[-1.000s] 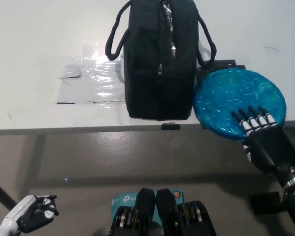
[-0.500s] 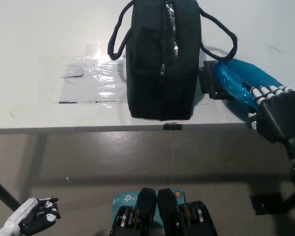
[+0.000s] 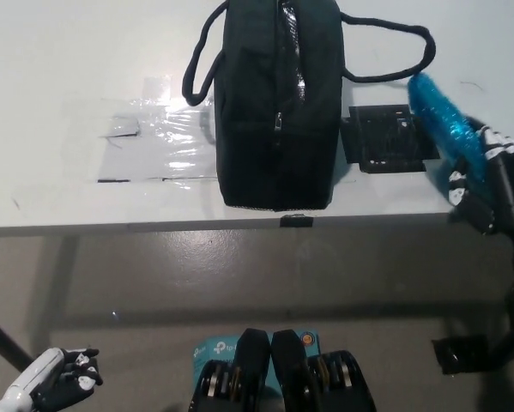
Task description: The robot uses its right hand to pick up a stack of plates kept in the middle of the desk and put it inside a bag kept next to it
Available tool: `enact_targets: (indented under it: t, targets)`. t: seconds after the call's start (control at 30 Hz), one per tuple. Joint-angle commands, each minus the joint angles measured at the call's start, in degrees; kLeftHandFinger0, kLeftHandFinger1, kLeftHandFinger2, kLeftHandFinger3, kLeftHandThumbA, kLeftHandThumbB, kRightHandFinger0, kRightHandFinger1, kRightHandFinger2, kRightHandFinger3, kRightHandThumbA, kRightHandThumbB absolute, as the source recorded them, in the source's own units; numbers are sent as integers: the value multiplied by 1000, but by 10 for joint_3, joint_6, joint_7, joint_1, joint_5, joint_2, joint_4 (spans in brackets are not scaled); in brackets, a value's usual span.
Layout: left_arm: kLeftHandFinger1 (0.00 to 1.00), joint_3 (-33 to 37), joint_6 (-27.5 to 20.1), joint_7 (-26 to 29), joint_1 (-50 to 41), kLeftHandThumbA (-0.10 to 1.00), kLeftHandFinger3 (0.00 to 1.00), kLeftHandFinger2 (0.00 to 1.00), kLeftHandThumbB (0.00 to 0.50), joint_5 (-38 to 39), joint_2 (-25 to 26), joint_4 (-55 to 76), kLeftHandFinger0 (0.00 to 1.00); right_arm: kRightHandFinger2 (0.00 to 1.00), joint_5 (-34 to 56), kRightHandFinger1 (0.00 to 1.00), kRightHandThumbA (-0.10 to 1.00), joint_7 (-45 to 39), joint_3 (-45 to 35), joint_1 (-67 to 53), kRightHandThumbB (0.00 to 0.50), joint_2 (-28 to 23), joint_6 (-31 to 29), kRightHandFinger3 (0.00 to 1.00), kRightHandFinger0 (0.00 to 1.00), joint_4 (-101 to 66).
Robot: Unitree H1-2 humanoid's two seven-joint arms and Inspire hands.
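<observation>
My black right hand [image 3: 488,180] is shut on the blue stack of plates [image 3: 444,122] and holds it tilted up on edge, lifted off the desk at the right side. The black bag [image 3: 278,99] stands in the middle of the white desk [image 3: 85,69], its zip along the top, to the left of the plates. One bag handle [image 3: 394,64] stretches out right toward the plates. My white left hand [image 3: 55,386] rests low at the bottom left, below the desk, with its fingers loosely curled on nothing.
A black square mat [image 3: 385,137] lies on the desk where the plates sat. Clear tape patches [image 3: 154,142] shine on the desk left of the bag. The desk's front edge [image 3: 196,226] runs across the middle, with grey floor below.
The right hand has lifted the plates off the black mat and tipped them from flat to nearly on edge. The bag's right handle has swung outward.
</observation>
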State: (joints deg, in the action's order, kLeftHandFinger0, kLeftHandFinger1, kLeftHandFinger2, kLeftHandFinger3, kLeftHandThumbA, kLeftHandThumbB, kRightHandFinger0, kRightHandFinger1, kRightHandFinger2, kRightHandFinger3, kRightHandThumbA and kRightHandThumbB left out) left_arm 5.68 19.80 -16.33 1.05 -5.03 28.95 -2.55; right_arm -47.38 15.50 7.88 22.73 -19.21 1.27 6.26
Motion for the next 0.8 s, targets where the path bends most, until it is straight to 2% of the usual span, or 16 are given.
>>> enact_targets:
  t: [0.0,0.03,0.07,0.1,0.13,0.2,0.23,0.27,0.33,0.4,0.53,0.57,0.6,0.67,0.77]
  targets:
    - [870,0,-24,-10,4,-100,927,881,234,-16,28,10,883,234,389,0,-100,-115,-210,57,237,96,197,224,0,-108]
    - [891,1,-15,-10,4,-100,936,899,238,-18,28,11,905,207,433,0,-100,-118,-242,64,190,102,215,246,0,-114]
    - [897,0,-9,-9,4,-100,930,903,235,-17,27,14,923,243,451,0,-100,-119,-263,70,153,107,229,304,0,-117]
    - [899,1,-13,-9,4,-100,929,903,234,-17,26,13,927,323,464,0,-100,-119,-271,71,114,107,225,390,0,-119]
    - [900,1,-13,-9,4,-100,930,904,233,-17,26,12,928,334,464,0,-100,-121,-274,72,110,108,226,409,0,-120]
    - [895,1,-15,-8,0,-100,942,902,236,-18,26,12,916,344,488,0,-100,-120,-297,85,112,115,239,392,0,-119]
    - [897,2,-15,-7,-1,-100,947,905,229,-19,26,13,915,373,496,0,-100,-123,-305,91,112,117,245,415,0,-120]
    - [898,1,-15,-6,-2,-100,947,906,228,-19,25,14,916,381,501,0,-100,-124,-311,96,128,119,251,420,0,-121]
    - [899,-3,-17,-5,-3,-100,946,903,226,-13,22,11,919,377,509,0,-100,-120,-321,108,129,124,257,401,0,-124]
    - [886,-4,-18,-5,-3,-100,937,890,227,-11,21,11,898,372,518,0,-100,-116,-329,117,151,129,257,413,0,-123]
    - [891,-3,-19,-7,-2,-100,938,892,230,-12,22,9,913,352,533,0,-100,-119,-335,131,133,135,257,410,0,-119]
    - [899,-2,-14,-8,-1,-100,939,896,224,-12,22,9,920,303,527,0,-100,-117,-329,138,175,137,257,390,0,-121]
    - [910,-2,-12,-9,-1,-100,940,903,228,-11,22,9,930,296,519,0,-100,-119,-322,144,196,137,257,386,0,-121]
    - [913,-1,-12,-8,0,-100,939,905,229,-13,22,9,932,299,515,0,-100,-124,-316,152,193,138,257,363,0,-121]
    - [880,-2,-16,-7,-2,-100,927,881,238,-13,22,4,896,320,510,0,-100,-138,-299,166,155,135,257,382,0,-123]
